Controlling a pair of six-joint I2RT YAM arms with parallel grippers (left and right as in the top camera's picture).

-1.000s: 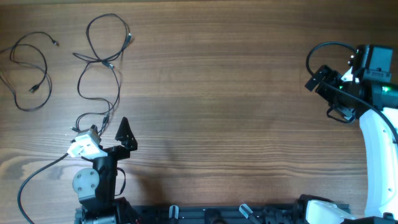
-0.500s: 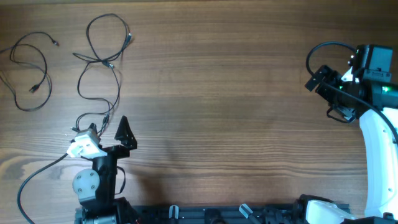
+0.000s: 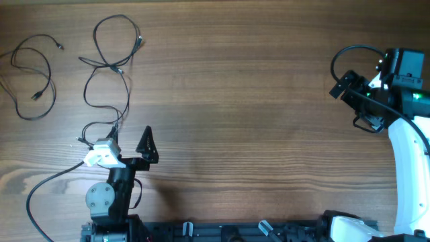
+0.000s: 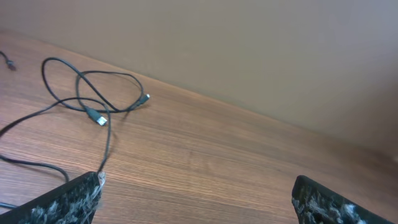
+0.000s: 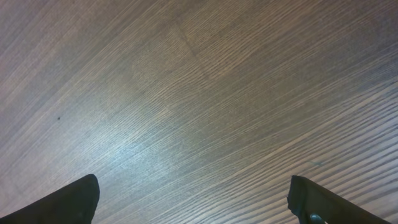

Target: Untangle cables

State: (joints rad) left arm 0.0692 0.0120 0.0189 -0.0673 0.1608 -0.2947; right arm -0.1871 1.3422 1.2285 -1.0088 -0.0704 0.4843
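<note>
Cables (image 3: 115, 67) lie at the far-left part of the wooden table (image 3: 255, 101), in two groups. A long thin black cord forms a round loop at the top, crosses itself near a small plug and winds down in looser curves toward the left gripper (image 3: 127, 140). A separate cord (image 3: 33, 97) lies in a loose loop further left, apart from the first. The left gripper sits at the near edge of the table, directly below the long cord, with its jaws spread wide and nothing between them. The cord's lowest bend ends just beside the gripper's left finger, under the white camera mount; whether it touches there cannot be told from above. In the left wrist view the crossing of the cables (image 4: 93, 112) and two plug ends lie ahead and to the left of the left gripper (image 4: 196, 186), and one strand runs down to the tip of the left finger (image 4: 68, 199). The right gripper (image 3: 353, 102) stands at the right edge of the table, well apart from every cord, jaws also wide apart and holding nothing. Its wrist view shows only bare wood between the fingers of the right gripper (image 5: 193, 193).
</note>
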